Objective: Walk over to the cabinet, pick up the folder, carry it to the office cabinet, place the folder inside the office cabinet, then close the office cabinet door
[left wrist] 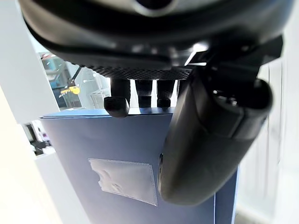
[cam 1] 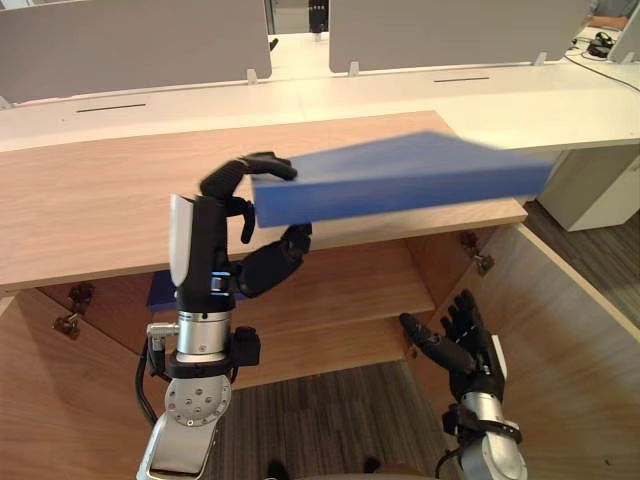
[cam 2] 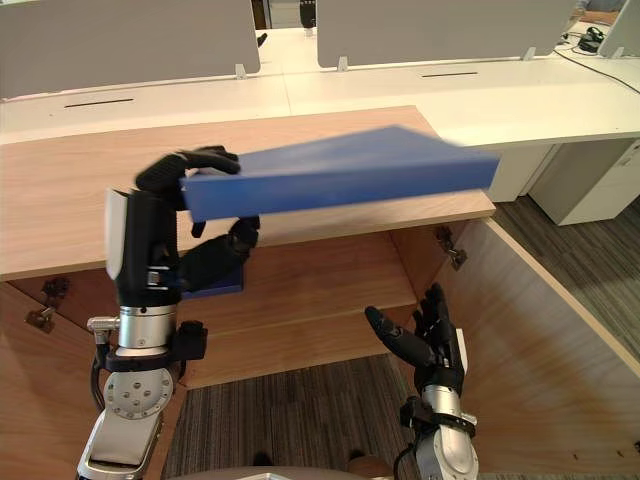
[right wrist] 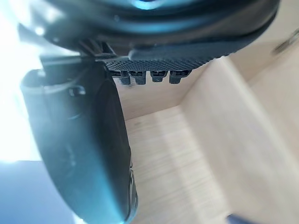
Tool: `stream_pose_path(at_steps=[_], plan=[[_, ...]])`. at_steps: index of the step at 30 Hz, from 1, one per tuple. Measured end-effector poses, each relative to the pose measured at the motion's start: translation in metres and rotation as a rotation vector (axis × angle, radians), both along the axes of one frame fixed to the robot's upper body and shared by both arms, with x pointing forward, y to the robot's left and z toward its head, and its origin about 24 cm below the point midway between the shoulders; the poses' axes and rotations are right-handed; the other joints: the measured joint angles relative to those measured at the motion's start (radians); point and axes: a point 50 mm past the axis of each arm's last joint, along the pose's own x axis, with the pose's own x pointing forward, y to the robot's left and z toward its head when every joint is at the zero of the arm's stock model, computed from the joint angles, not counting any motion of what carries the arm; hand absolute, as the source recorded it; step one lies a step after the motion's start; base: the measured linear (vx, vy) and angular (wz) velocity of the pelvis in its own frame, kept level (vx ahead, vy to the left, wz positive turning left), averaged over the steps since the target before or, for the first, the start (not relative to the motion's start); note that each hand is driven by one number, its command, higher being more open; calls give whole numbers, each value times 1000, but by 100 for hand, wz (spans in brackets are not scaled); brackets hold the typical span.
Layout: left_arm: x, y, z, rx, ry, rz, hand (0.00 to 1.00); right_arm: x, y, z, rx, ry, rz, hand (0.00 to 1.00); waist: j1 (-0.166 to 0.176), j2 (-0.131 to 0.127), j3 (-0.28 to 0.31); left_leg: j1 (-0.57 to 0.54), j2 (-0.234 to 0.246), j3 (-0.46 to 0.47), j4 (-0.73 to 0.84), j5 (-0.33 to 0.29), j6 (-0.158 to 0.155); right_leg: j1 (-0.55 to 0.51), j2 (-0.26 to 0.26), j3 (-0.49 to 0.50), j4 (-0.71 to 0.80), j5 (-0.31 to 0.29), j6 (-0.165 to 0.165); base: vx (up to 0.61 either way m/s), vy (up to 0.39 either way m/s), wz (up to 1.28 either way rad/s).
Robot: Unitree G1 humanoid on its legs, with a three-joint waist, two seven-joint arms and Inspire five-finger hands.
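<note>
Blue folder — stiff, probably light, slick-faced — was pinched at one end by the left robot hand, levering out over the cabinet top front edge; right robot hand hung spread, empty.

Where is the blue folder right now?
The folder is mid-view in both eye views, its left end gripped by the left hand, raised over the front edge of the cabinet top.

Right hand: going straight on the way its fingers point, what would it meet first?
Most likely the cabinet's wooden inner wall near its right corner; nothing shows between the right hand and that wood, though depth is unclear.
</note>
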Motion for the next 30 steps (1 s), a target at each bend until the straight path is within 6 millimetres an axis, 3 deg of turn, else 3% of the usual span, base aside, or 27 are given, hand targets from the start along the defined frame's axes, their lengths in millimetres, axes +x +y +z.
stream_pose_path(at_steps=[6, 10, 14, 20, 30], plan=[[-4, 4, 6, -178, -8, -142, 0, 7, -2, 43, 37, -215, 52, 100, 0, -3, 2, 0, -3, 19, 4, 3, 7, -8, -1, 22, -3, 9, 7, 5, 3, -12], [-3, 2, 5, -232, 4, -216, 0, 30, 2, 79, 34, -425, 101, 100, 2, -5, 3, -8, -6, 19, 4, 4, 9, -14, -4, 24, -6, 14, 15, 0, 0, 0], [-1, -2, 4, -339, 24, -344, 0, 53, 18, 108, 73, -588, 208, 100, 9, -5, 3, -13, -10, 15, 4, 7, 14, -15, -9, 20, -6, 18, 23, -10, 0, 2], [6, -14, -3, -489, 67, -561, 0, 74, 40, 113, 98, -609, 330, 100, 32, -6, -1, -22, -18, -15, -1, 15, 25, -7, -18, -12, -3, 22, 29, -27, -1, 17], [18, -44, -42, -760, 336, -846, 0, 107, 45, 103, 161, -545, 338, 100, 57, -2, -3, -58, -32, -101, -3, 50, 29, -7, -32, -99, 8, 21, 29, -58, 1, 26]])
